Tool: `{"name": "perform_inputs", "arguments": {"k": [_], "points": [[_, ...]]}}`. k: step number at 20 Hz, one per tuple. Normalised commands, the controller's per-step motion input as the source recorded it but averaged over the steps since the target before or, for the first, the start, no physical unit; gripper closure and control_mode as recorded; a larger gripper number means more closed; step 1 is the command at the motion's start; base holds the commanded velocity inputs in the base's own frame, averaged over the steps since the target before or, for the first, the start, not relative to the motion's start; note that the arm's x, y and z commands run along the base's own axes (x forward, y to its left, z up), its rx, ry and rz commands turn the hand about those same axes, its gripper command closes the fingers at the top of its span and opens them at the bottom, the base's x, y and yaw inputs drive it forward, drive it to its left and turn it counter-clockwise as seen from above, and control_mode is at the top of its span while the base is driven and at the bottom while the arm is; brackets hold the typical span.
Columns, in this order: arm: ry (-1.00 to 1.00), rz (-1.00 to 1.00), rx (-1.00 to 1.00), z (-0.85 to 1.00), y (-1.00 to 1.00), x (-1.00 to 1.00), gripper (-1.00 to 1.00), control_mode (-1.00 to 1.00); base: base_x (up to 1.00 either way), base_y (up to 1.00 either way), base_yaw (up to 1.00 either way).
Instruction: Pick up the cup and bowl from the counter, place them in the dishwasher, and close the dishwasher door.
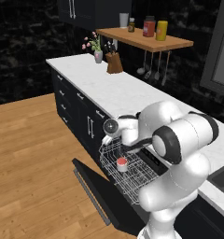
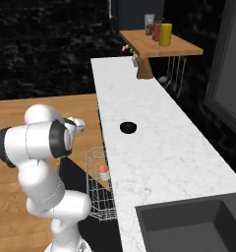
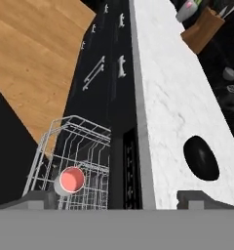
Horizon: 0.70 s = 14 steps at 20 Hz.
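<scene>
Jaws [image 3: 117,197] are spread wide and empty, tips cut off; bowl [image 3: 201,158] is left on bench [image 3: 167,97], cup [image 3: 71,179] in rack [image 3: 75,146].

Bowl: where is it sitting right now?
The bowl is still on the counter, near its front edge, just beyond the pulled-out rack that holds the cup. In the hand view it lies at the lower right.
</scene>
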Motion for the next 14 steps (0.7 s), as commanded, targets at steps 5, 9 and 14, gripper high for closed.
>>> {"name": "perform_inputs", "arguments": {"k": [5,9,14], "points": [[0.2,0.0,0.0,1.0,-0.27,0.42,-1.0,-1.0,0.0,0.0,0.0],[0.23,0.0,-0.02,0.66,-0.58,0.47,-1.0,-1.0,0.0,0.0,0.0],[0.08,0.0,-0.09,0.1,-0.62,0.39,-1.0,-1.0,0.0,0.0,0.0]]}}
